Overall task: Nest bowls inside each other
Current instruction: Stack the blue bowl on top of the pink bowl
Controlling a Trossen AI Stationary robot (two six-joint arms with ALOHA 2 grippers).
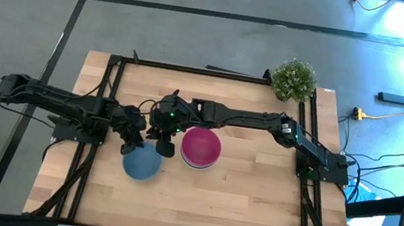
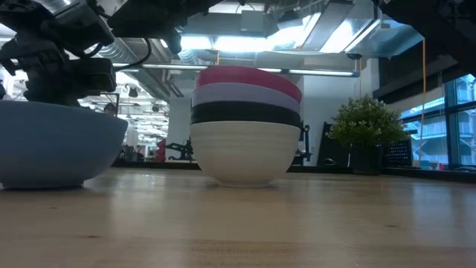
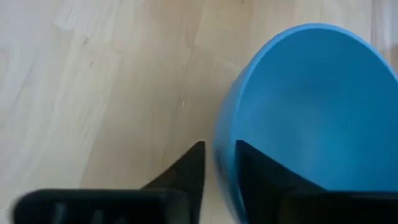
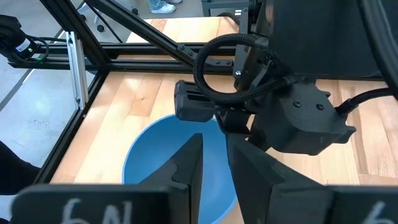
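Observation:
The blue bowl [image 1: 142,164] [image 2: 52,145] stands on its base on the table, left of a nested stack [image 1: 201,148]. From the top down, the stack is magenta [image 2: 245,74], lavender [image 2: 245,94], black [image 2: 245,113] and white [image 2: 245,152], and the white bowl's base is on the wood. My left gripper [image 1: 132,141] [image 3: 221,158] is at the blue bowl's [image 3: 311,106] far-left rim, closing on it. My right gripper [image 1: 166,146] [image 4: 213,140] hovers over the blue bowl's [image 4: 161,155] right side, between that bowl and the stack. Its fingers are slightly open and I see them touching nothing. My left gripper straddles the blue bowl's rim [image 3: 219,140] on the side toward the table's left. One finger [image 3: 258,174] is inside the bowl and the other [image 3: 186,171] outside the wall. The fingers come from above, slanting down. The bowl's base rests on the table.
A small green potted plant [image 1: 295,79] [image 2: 366,123] stands at the table's far right corner. A black frame [image 1: 116,77] rails the left, far and right edges. Bare wood [image 1: 197,207] lies along the near half of the table.

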